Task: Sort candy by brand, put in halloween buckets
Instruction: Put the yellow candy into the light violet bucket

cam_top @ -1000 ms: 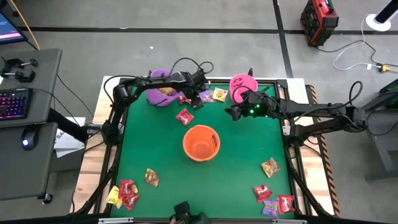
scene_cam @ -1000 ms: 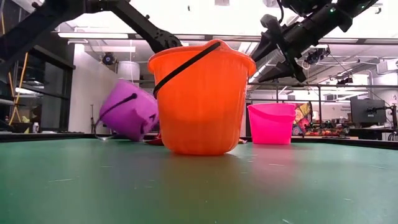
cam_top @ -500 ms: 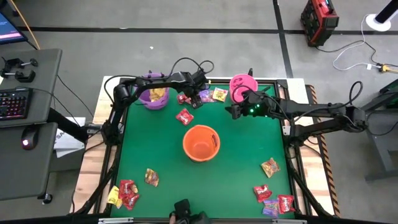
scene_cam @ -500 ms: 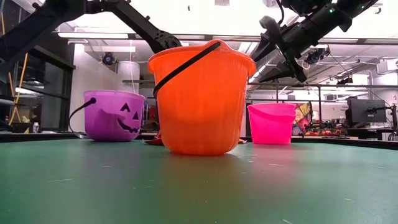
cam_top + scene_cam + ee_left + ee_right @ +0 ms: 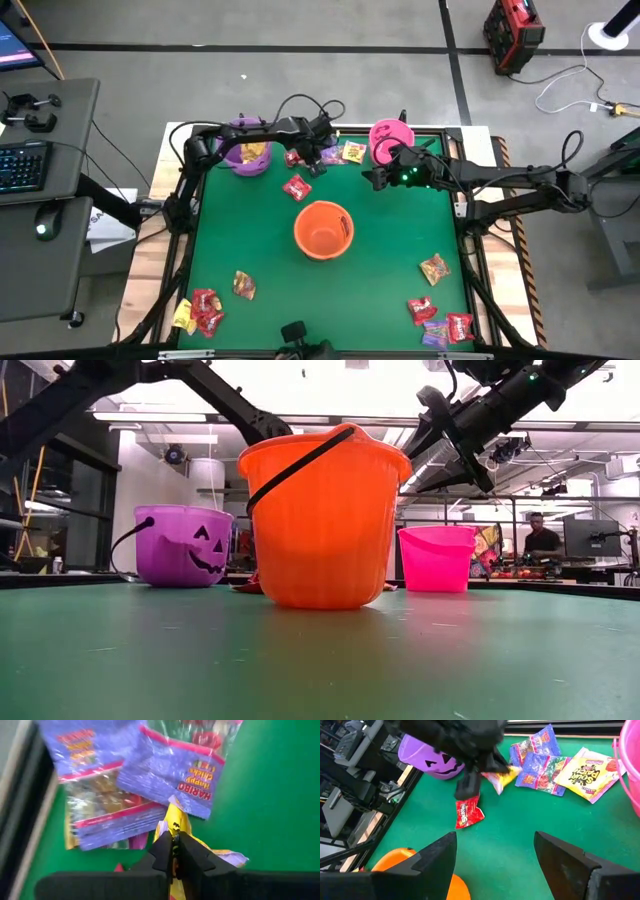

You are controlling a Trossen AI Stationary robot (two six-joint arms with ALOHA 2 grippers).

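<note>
1. Candy: a yellow packet is pinched in my left gripper at upper centre of the overhead frame; its print is hidden.
2. Three buckets: purple, pink, orange.
3. Right gripper is spread wide beside the pink bucket.
4. Loose crinkly packets lie bottom corners.

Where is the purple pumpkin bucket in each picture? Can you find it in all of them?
High view: the purple bucket stands at the table's far left, under the left arm.
Low view: it stands upright on the left, face showing.
Left wrist view: not in it.
Right wrist view: it sits at the upper left, behind the left arm.
Shared landmark: the orange bucket, in all but the left wrist view.
</note>
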